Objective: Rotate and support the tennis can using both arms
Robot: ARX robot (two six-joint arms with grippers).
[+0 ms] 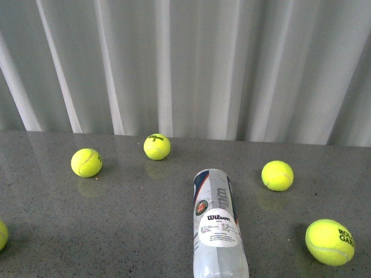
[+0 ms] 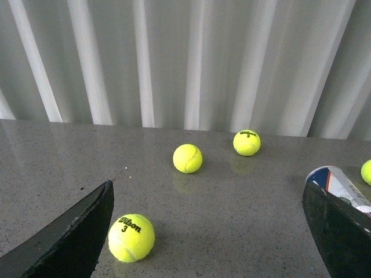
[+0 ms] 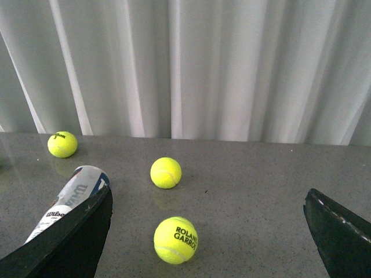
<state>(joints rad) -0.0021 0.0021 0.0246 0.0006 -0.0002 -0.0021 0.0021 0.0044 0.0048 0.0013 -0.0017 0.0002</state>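
Note:
The tennis can [image 1: 217, 223] lies on its side on the grey table, near the front edge, its long axis running away from me, Wilson label up. No arm shows in the front view. In the left wrist view the can's far end [image 2: 338, 184] pokes out beside one finger [image 2: 339, 229] of my open left gripper [image 2: 208, 231], which holds nothing. In the right wrist view the can [image 3: 68, 197] lies partly behind one finger [image 3: 69, 243] of my open right gripper [image 3: 208, 231], which is empty too.
Yellow tennis balls lie scattered on the table: at the left [image 1: 86, 163], at the back middle [image 1: 157, 146], at the right [image 1: 277, 175] and front right [image 1: 330, 242]. A white pleated curtain [image 1: 185, 63] closes off the back.

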